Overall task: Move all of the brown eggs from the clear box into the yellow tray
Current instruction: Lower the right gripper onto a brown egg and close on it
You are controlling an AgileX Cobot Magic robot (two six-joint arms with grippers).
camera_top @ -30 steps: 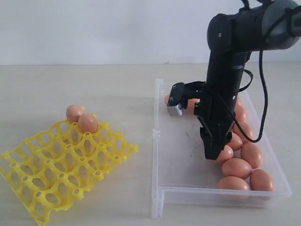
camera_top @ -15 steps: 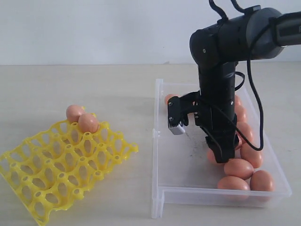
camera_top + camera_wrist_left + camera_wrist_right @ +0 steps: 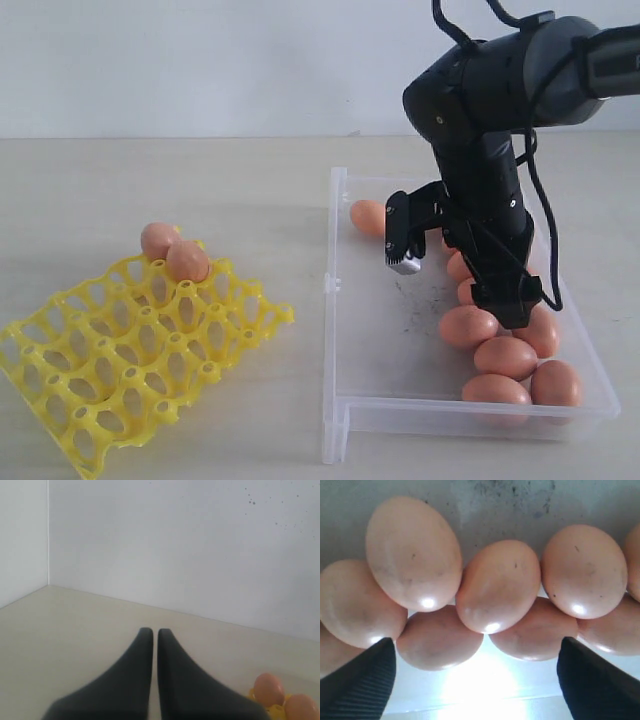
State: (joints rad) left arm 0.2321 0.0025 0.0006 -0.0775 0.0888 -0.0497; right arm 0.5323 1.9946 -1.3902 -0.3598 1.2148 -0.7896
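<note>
Gaping right gripper (image 3: 480,679), empty, just above brown eggs (image 3: 497,585).

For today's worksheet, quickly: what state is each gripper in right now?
Left gripper: shut, holding nothing.
Right gripper: open, holding nothing, close above the smooth orange-brown oval eggs.

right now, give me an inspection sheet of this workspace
surface: beige tabletop
job's things: two brown eggs in the yellow tray, far corner; others in the clear box, mostly along its right side, some hidden by the right arm; dark smudges on its floor
clutter: nothing seen
grippers: right gripper open, low over boxed eggs; left gripper shut, empty
cables: black cable loops along that arm
surroundings: plain white wall
</note>
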